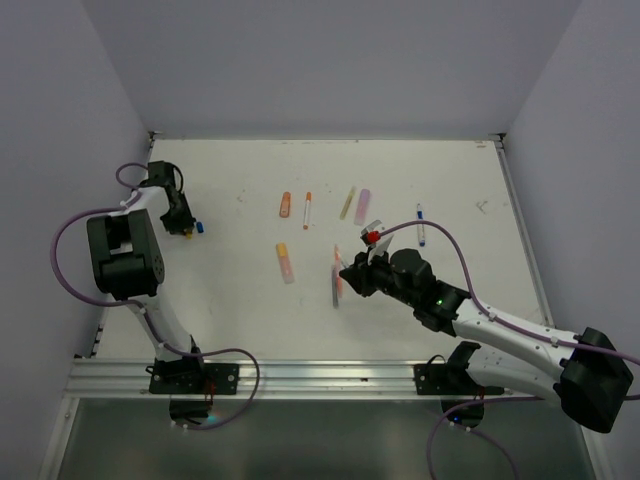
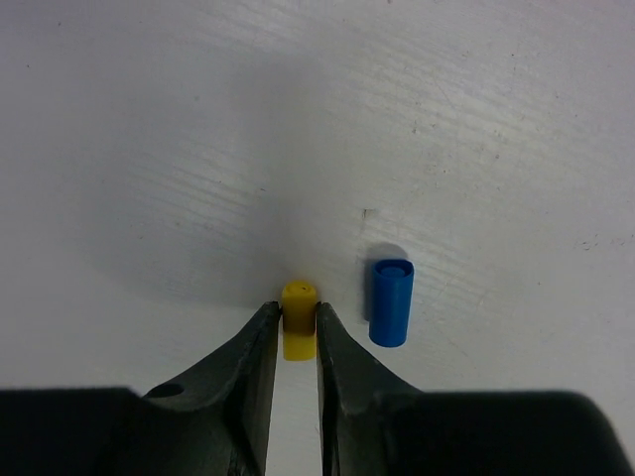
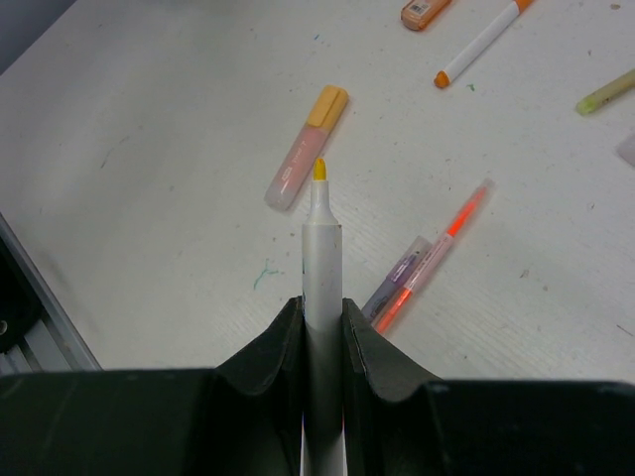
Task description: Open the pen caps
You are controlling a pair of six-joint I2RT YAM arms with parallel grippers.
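A small yellow pen cap (image 2: 298, 297) rests on the white table, and my left gripper (image 2: 297, 309) is opening to let go of it, one fingertip on each side. A blue pen cap (image 2: 391, 302) lies free just to its right. From above, the left gripper (image 1: 185, 228) is at the table's far left with the blue cap (image 1: 200, 226) beside it. My right gripper (image 3: 322, 302) is shut on a white pen (image 3: 322, 248) whose bare yellow tip (image 3: 319, 170) points away from me. That gripper (image 1: 350, 272) hovers over the table's middle.
More pens lie about: a pink highlighter with an orange cap (image 3: 306, 149), a lilac pen beside an orange one (image 3: 422, 273), an orange highlighter (image 1: 285, 205), an orange-white marker (image 1: 307, 210), a yellow-green pen (image 1: 347, 203), a lilac one (image 1: 362, 206) and a blue-white one (image 1: 421, 225). Walls enclose the table.
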